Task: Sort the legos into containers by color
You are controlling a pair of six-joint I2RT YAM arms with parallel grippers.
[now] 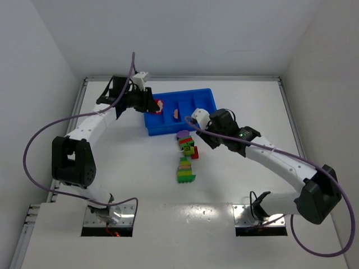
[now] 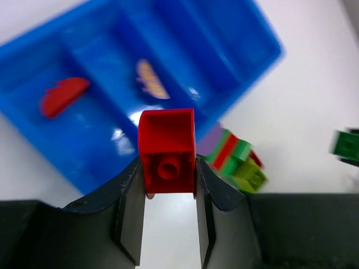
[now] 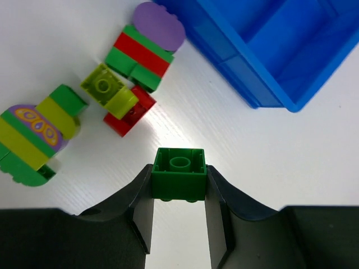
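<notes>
Blue tray [image 1: 208,100] sits at the far middle of the table [image 1: 134,168], with loose bricks strung out just in front of it.

Status, left gripper [image 2: 168,168]: fingers pinched narrow on a red brick [image 2: 167,147], one pad flat on each side. The brick hangs over the tray's near wall, toward its left end. Can't tell the height above the wall. Inside the tray, a flat red piece [image 2: 63,95] lies in the end compartment and a pink piece [image 2: 150,78] in the one beside it. Both are blurred.

Status, right gripper [image 3: 179,185]: fingers closed on a green brick [image 3: 179,171], gripped by its two side faces. It's over bare table, between the tray's corner and the loose pile. It's well clear of the surface.

Loose pile, right wrist view:
- striped stack [image 3: 143,47], green/red/green with a rounded purple cap, nearest the tray
- yellow-green brick [image 3: 109,89] sitting tilted on a loose red brick [image 3: 130,116], just beside that stack
- patterned stack [image 3: 31,140], green and yellow-green layers with a purple printed piece, further from the tray

Top view: the right gripper is by the tray's front wall and the left one is at the tray's left end. The two are apart, not touching.
</notes>
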